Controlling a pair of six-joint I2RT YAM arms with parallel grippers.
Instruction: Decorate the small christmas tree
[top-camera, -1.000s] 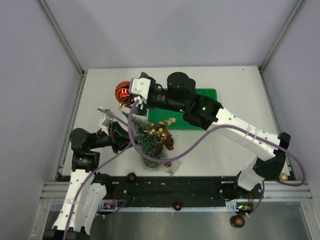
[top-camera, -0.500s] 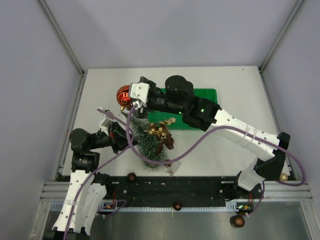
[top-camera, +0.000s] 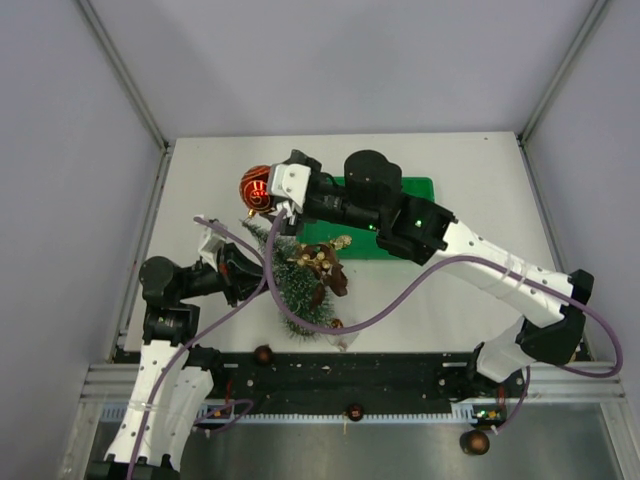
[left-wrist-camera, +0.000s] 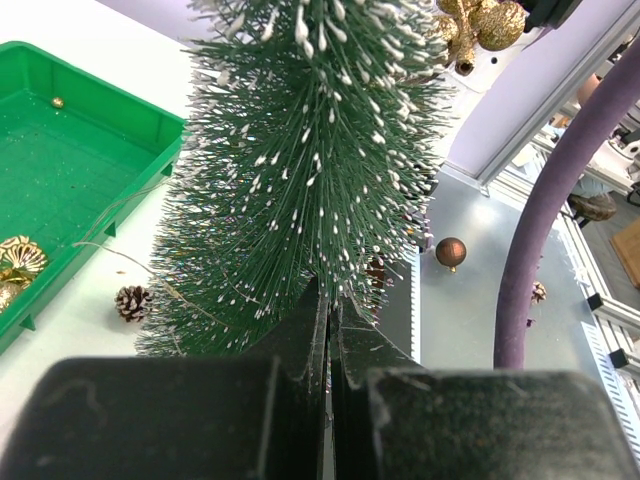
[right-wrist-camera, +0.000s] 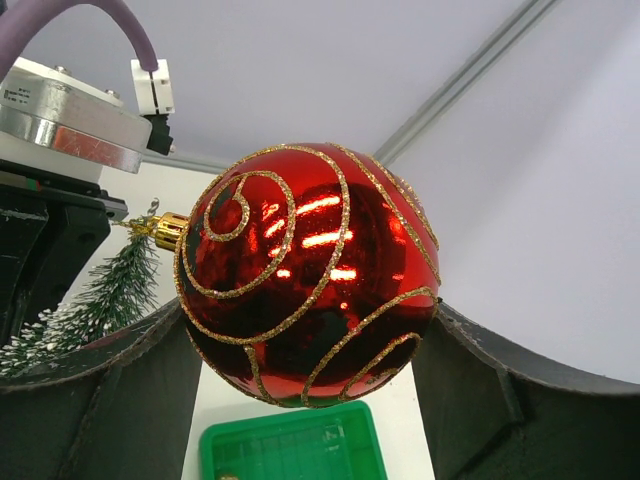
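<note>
R end effector (top-camera: 271, 195), pinching red ball (top-camera: 256, 188), drifted nearer tree (top-camera: 300, 285) top; L end effector (left-wrist-camera: 327, 322) pinches tree bristles. Hanging comes next, probably.

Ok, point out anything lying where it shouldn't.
Brown baubles lie scattered along the black rail and metal ledge by the arm bases, off the table; they look dropped.

Top view: red gold-swirled bauble (top-camera: 256, 188) left of centre, green tray (top-camera: 424, 186) just right. Left wrist view: pinecone (left-wrist-camera: 132, 301) lower left, brown ball (left-wrist-camera: 451, 252) right.
</note>
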